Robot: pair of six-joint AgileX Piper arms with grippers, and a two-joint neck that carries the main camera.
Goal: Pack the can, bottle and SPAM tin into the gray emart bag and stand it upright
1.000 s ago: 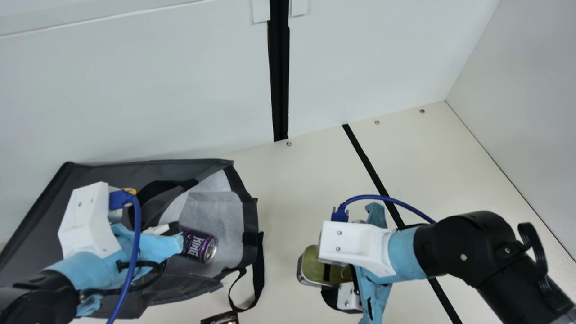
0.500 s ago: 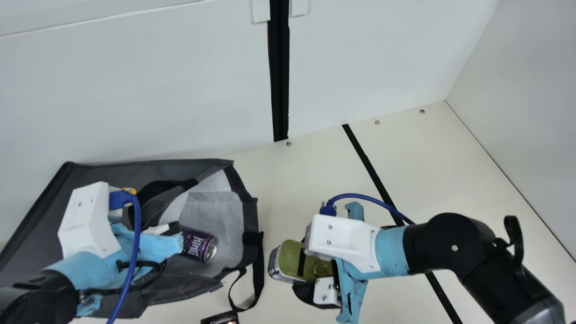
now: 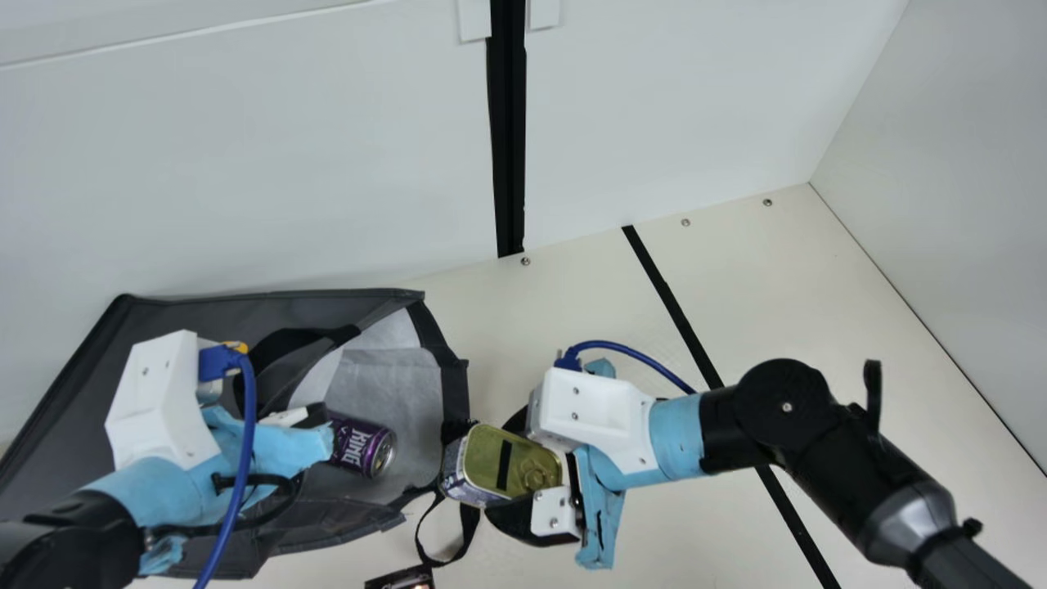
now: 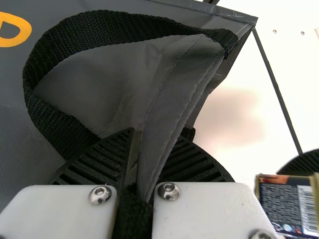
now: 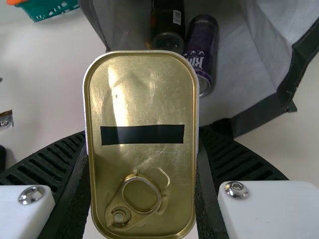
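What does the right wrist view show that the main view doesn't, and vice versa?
Right wrist view: dark bottle beside the can in the bag; teal basket beyond the bag.
Main view: black post against the wall; long black line across the table.
Both: the can inside the bag, the bag's open mouth, and the SPAM tin gripped in the right gripper, ring-pull lid visible.

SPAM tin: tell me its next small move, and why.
Probably ease the SPAM tin into the gray bag: the right gripper holds it at the open mouth, the left gripper pinches the bag's edge, and the can lies inside.
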